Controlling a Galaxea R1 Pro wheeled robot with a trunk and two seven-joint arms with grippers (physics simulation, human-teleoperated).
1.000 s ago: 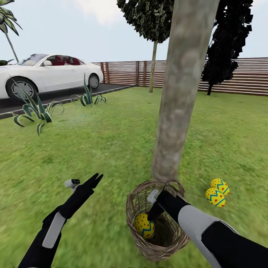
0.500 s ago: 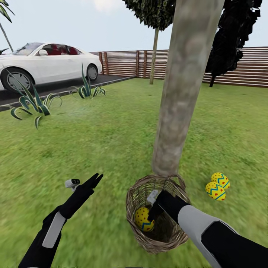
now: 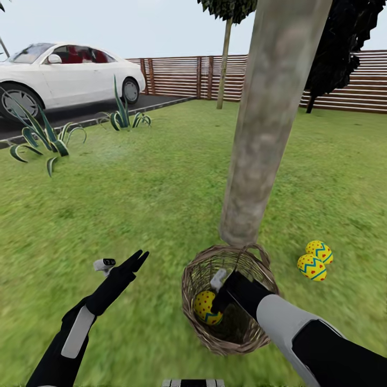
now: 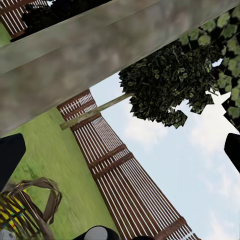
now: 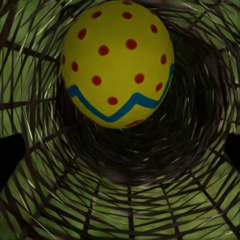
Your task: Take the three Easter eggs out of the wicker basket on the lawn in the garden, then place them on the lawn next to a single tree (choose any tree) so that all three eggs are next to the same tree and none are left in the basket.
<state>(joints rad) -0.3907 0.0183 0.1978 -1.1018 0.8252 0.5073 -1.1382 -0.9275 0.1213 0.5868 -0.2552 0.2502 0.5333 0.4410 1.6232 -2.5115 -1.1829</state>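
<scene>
Easter eggs: I count three, one inside the wicker basket and two lying touching each other on the lawn, near the foot of the tree on its right side. Basket position: upright on the grass, its far rim just at the base of the thick grey-brown trunk. The remaining egg rests low against the basket's left inner wall. My right gripper reaches down into the basket, with its tip at the egg's right side. In the right wrist view the egg sits ahead of the gripper, yellow with red dots and a blue zigzag band, surrounded by the open weave; the two dark fingertips appear at opposite edges of that picture, spread wide and not touching the egg. My left gripper hangs over bare grass, well apart from the basket on its left; from the head view I cannot tell its jaw spacing, but the left wrist view shows dark fingers at opposite edges, so I read it as spread wide with nothing between them. That view also shows the trunk, a slatted wooden fence and part of the basket rim. Beyond the lawn I see a white car on the driveway and spiky plants at the lawn edge.
</scene>
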